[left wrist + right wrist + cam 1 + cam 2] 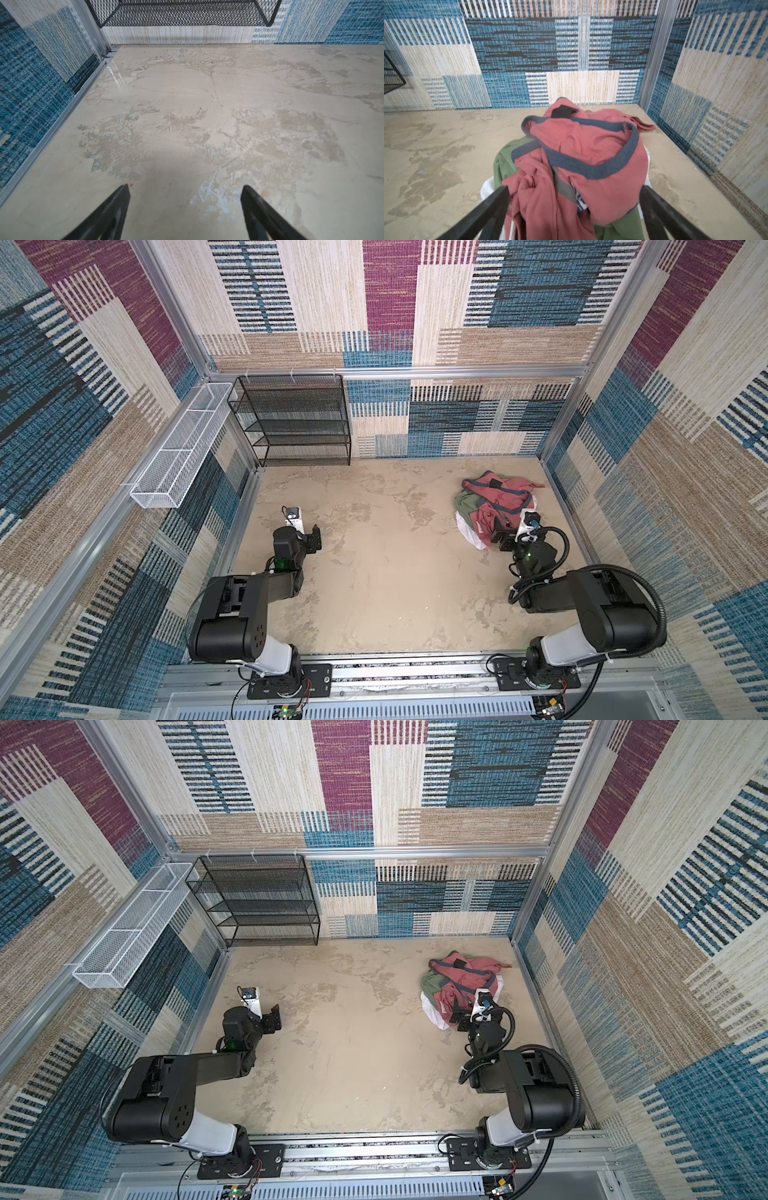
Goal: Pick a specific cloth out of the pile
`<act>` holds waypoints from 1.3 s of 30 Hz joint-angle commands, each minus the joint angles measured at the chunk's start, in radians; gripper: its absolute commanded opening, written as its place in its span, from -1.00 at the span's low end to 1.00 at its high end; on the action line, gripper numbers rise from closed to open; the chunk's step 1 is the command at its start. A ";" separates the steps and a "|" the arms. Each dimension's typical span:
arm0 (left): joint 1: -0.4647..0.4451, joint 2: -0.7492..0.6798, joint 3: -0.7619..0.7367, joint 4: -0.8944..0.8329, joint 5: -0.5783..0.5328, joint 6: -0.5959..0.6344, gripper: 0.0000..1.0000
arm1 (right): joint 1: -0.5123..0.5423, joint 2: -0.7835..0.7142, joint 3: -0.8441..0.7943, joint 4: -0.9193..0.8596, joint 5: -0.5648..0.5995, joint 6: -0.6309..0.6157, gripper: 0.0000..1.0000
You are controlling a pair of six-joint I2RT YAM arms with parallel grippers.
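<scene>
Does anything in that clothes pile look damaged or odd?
The red garment on top has what looks like a small frayed tear in its dark trim. The white cloth is mostly buried, peeking out only at the pile edge. Nothing else stands out.

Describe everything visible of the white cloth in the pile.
The white cloth is plain, soft and crumpled, mostly buried: only its edges show at the near side of the pile, under the green garment and red garment. The open right gripper hangs just beside it; whether they touch cannot be told.

Black arms point(232, 614) — white shoulder cuffs point(274, 651), corrugated cable point(633, 574)
</scene>
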 commanded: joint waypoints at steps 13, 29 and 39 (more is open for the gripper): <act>-0.134 -0.226 0.238 -0.554 -0.013 -0.182 0.31 | 0.219 -0.197 0.411 -0.894 0.084 0.105 0.63; -0.250 -0.161 0.338 -0.775 0.037 -0.261 0.21 | 0.380 0.060 0.573 -1.241 0.104 0.273 -0.31; -0.250 -0.151 0.338 -0.775 0.034 -0.241 0.21 | 0.360 0.207 0.678 -1.297 0.163 0.286 -0.23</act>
